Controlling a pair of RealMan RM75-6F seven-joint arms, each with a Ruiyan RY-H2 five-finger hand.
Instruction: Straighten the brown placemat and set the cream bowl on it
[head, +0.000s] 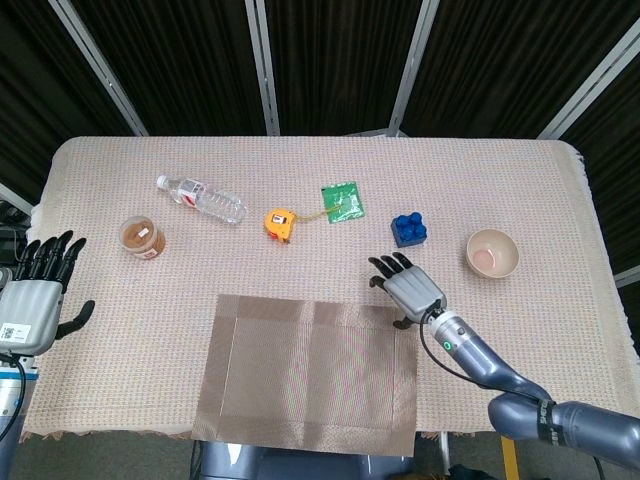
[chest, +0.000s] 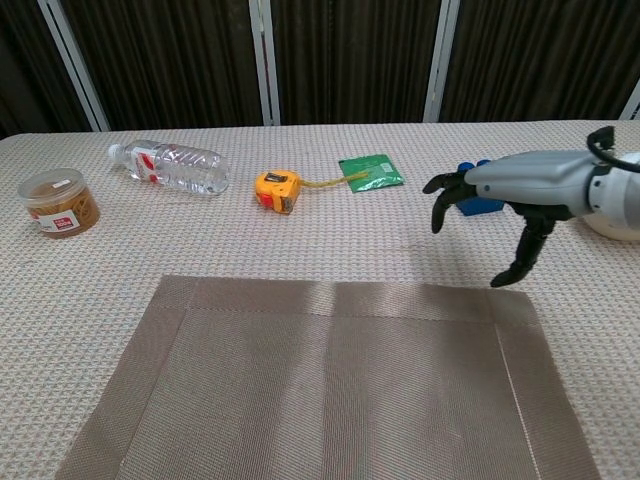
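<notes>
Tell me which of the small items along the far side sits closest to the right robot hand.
The blue block, just beyond the right robot hand. The green packet, tape measure and cream bowl lie farther off.

Head view high above, looking steeply down on the whole counter, chest view low and close at the near edge, facing its far edge, both sharing its middle
</notes>
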